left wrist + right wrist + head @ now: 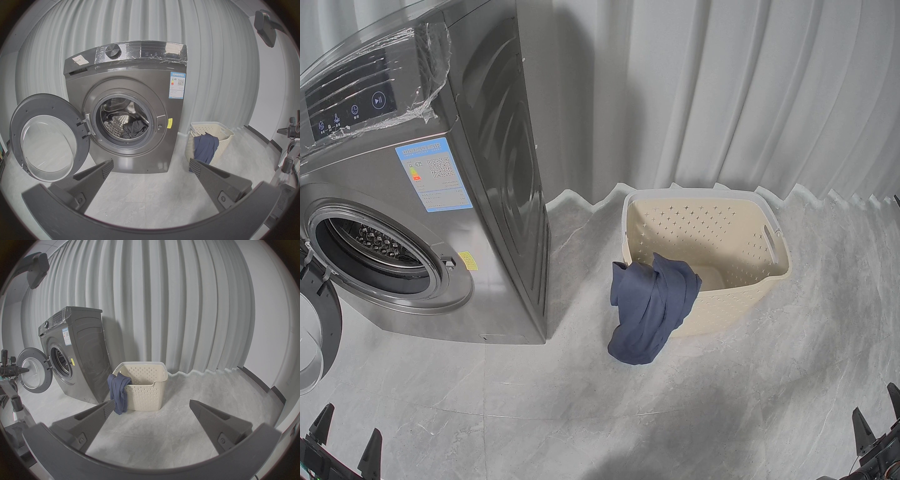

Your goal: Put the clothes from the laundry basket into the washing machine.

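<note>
A grey front-loading washing machine stands at the left with its round door swung open. A dark garment lies inside the drum. To its right sits a cream laundry basket. A blue cloth hangs over the basket's front left corner down to the floor. My left gripper is open and empty, low at the front left. My right gripper is open and empty, low at the front right.
White pleated curtains hang behind the machine and basket. Grey marble-look floor spreads open between me and both. A dark skirting runs along the wall on the right.
</note>
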